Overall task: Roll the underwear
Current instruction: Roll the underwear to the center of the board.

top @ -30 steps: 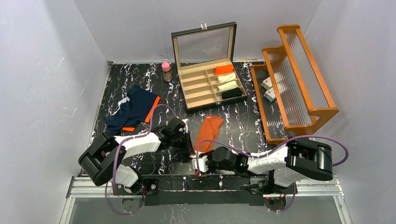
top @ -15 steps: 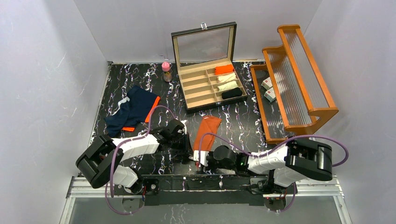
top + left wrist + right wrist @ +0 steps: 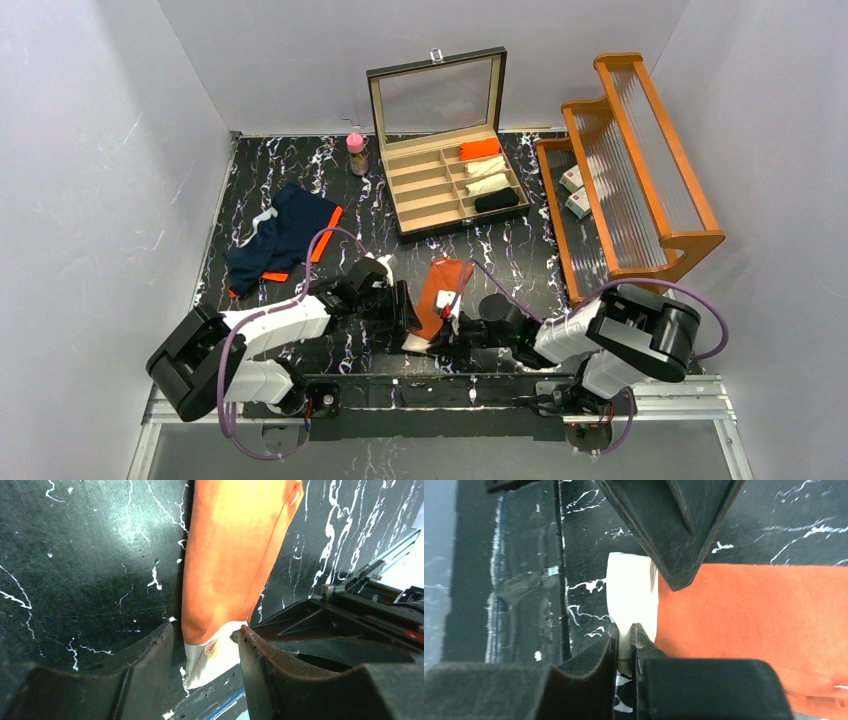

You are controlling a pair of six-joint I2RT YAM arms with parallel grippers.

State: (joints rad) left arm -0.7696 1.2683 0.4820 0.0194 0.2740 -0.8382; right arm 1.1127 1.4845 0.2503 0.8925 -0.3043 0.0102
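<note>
Left gripper (image 3: 205, 645) has opened, jaws apart astride the white waistband (image 3: 631, 585) of the orange underwear (image 3: 235, 555). Right gripper (image 3: 625, 635) is clamped on that waistband's edge.

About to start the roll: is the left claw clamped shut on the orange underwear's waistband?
No, the left claw stands open, its fingers apart on either side of the white waistband.

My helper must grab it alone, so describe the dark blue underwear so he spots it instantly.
Find the open glass-lidded box at the back of the black marbled table. Left of it, nearer than the pink-capped bottle, the navy underwear lies crumpled. It alone is dark blue with bright orange trim; the rust-orange underwear lies nearer the front.
</note>
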